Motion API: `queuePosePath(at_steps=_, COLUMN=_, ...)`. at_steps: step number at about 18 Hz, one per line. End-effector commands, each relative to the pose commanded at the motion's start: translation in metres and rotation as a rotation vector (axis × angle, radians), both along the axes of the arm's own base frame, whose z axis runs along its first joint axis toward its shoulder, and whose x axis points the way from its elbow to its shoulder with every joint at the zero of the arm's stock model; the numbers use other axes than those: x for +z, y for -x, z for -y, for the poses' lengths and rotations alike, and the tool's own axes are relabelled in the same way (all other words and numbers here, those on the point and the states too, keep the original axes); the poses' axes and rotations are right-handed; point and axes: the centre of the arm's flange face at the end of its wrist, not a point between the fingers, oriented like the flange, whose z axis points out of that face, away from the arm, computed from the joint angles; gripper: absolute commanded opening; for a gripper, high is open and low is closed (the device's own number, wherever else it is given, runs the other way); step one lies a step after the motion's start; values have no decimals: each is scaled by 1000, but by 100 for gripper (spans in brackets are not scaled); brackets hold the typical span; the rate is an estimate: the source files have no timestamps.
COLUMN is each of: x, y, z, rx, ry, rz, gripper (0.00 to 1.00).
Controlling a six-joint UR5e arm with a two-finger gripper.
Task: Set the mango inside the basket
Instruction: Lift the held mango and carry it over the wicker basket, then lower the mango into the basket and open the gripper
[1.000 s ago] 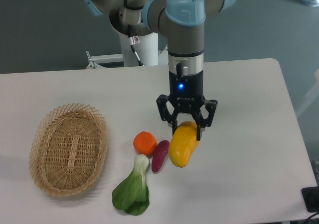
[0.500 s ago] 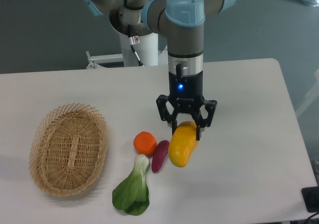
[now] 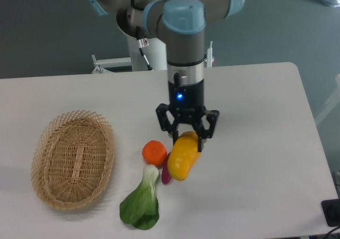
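Observation:
The yellow mango hangs tilted above the table, its upper end held between the fingers of my gripper, which is shut on it. It is just right of the orange and hides most of the purple vegetable beneath it. The tan oval wicker basket lies empty at the left of the table, well apart from the gripper.
A round orange sits just left of the mango. Only a sliver of the small purple vegetable shows under the mango. A green leafy bok choy lies in front of them. The table's right edge curves away at the far right.
The arm has carried the mango to the left, so it now hangs over the purple vegetable, closer to the orange.

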Motion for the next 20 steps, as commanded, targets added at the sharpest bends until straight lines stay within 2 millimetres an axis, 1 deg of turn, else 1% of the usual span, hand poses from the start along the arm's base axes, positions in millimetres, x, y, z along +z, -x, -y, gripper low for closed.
queuePosePath(at_steps=1, x=6, y=-27, z=-5, rx=-21, ry=9, rz=-2, gripper=57)
queuePosePath(at_steps=2, x=7, y=-47, z=-13, rx=-29, ry=9, rz=5, gripper=57)
queuePosePath(at_steps=4, x=0, y=-84, z=-25, rx=-29, ry=32, rz=6, gripper=57)
queuePosePath(at_steps=5, x=-7, y=-103, z=-31, rx=-36, ry=53, rz=-4, gripper=57)
queuePosePath(at_steps=7, x=-30, y=-161, z=-54, rx=-50, ry=100, rz=-12, gripper=57)
queuePosePath(at_steps=8, x=-39, y=-179, z=-60, rx=-48, ry=109, rz=-2, gripper=57)
queuePosePath(at_steps=9, x=-53, y=-199, z=-67, rx=-53, ry=129, rz=10, gripper=57)
queuePosePath(at_steps=10, x=-62, y=-206, z=-70, rx=-63, ry=145, rz=11, gripper=57)
queuePosePath(at_steps=11, x=-78, y=-217, z=-75, rx=-81, ry=172, rz=18, gripper=57)
queuePosePath(at_steps=13, x=-105, y=-218, z=-82, rx=-95, ry=210, rz=29, gripper=57)
queuePosePath(at_steps=15, x=-126, y=-227, z=-87, rx=-136, ry=249, rz=31, gripper=57)
queuePosePath(at_steps=18, x=-149, y=-228, z=-92, rx=-141, ry=285, rz=42, gripper=57)
queuePosePath(at_steps=20, x=-159, y=-228, z=-94, rx=-147, ry=301, rz=49, gripper=57)
